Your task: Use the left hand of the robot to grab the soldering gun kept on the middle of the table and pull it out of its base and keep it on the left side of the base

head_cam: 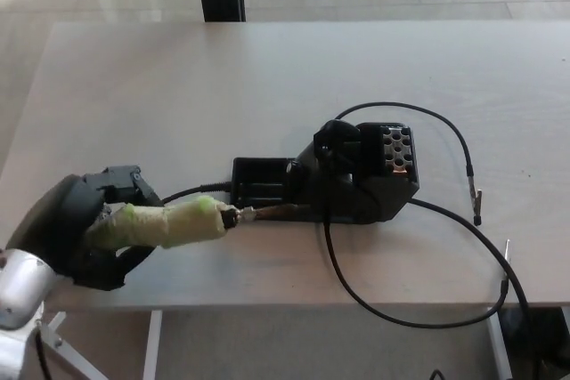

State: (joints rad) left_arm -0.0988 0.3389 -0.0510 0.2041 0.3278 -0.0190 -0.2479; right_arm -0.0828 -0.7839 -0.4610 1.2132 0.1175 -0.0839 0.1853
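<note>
Pale wood tabletop (223, 86) fills our view, with light floor beyond its far edge; our left hand (85, 233) sits at the near left, fingers wrapped around the green-sleeved handle of the soldering gun (178, 222); our right hand is out of sight. We hold the gun clear of its holder, lying roughly level, its metal tip (267, 213) pointing right and ending just beside, perhaps touching, the near left end of the black base (356, 180). A black cable (392, 313) loops off the near table edge. Our worry: the tip is so close to the base that lowering it here could catch or nudge the base; the trailing cord could also tug the gun as we release.
</note>
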